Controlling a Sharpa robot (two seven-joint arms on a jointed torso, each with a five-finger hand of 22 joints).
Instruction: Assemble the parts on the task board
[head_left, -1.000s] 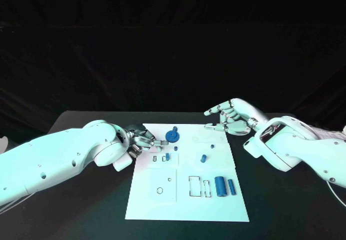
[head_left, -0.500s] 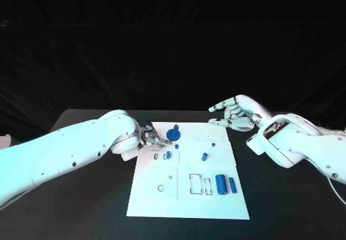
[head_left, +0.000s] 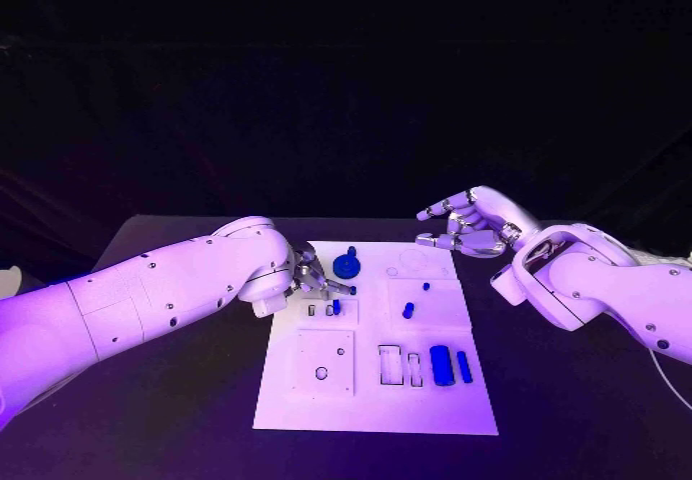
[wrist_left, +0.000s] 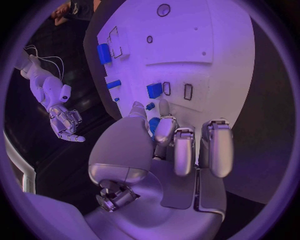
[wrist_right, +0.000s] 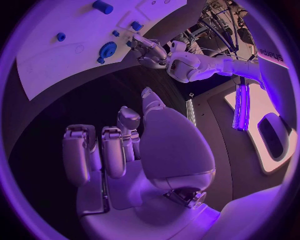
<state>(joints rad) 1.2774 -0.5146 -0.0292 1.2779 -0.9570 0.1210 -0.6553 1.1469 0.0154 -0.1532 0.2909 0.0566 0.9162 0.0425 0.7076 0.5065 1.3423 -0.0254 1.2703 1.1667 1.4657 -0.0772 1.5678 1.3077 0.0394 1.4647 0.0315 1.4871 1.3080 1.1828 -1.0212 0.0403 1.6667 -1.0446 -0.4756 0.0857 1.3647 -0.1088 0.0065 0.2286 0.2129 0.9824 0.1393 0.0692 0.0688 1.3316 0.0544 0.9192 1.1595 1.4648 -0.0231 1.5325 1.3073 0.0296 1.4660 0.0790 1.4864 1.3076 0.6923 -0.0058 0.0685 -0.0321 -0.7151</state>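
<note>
The black worktop (head_left: 173, 400) carried the white board (head_left: 378, 395) at centre. The left hand (head_left: 309, 280), fingers curled over a small blue part (head_left: 338, 306) at the board's ten o'clock; whether they held it, I couldn't tell. The right hand (head_left: 469, 227) hovered at one o'clock, fingers apart, holding nothing.

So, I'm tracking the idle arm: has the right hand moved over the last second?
No. The right hand has stayed by the board's far right corner, about where it was before.

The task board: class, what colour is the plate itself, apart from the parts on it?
White, with thin dark outlines; the task board shows best in the head view.
</note>
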